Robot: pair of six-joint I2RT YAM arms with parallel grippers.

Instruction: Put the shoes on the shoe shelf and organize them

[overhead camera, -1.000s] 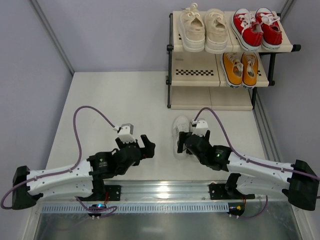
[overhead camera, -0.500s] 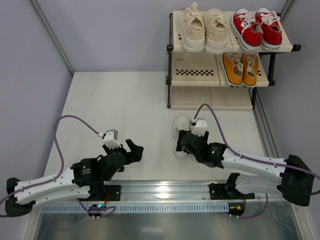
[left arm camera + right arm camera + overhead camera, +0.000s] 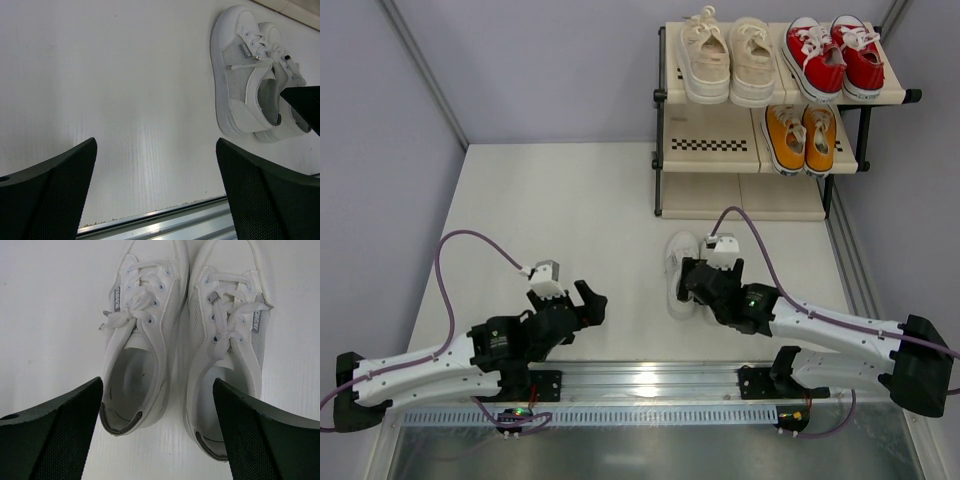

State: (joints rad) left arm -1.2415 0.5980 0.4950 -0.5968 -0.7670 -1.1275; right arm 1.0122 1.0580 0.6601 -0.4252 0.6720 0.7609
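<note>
White shoes (image 3: 682, 272) on white table (image 3: 560, 215), grey walls (image 3: 540, 60)

the left gripper (image 3: 156, 150) hangs over the white table (image 3: 110, 75), its black fingers (image 3: 55, 195) spread wide. up to the right sits a pair of white lace-up sneakers (image 3: 250, 80), side by side – a black wedge (image 3: 305, 102) overlaps the farther one. a metal rail (image 3: 165, 222) runs along the bottom.
</note>
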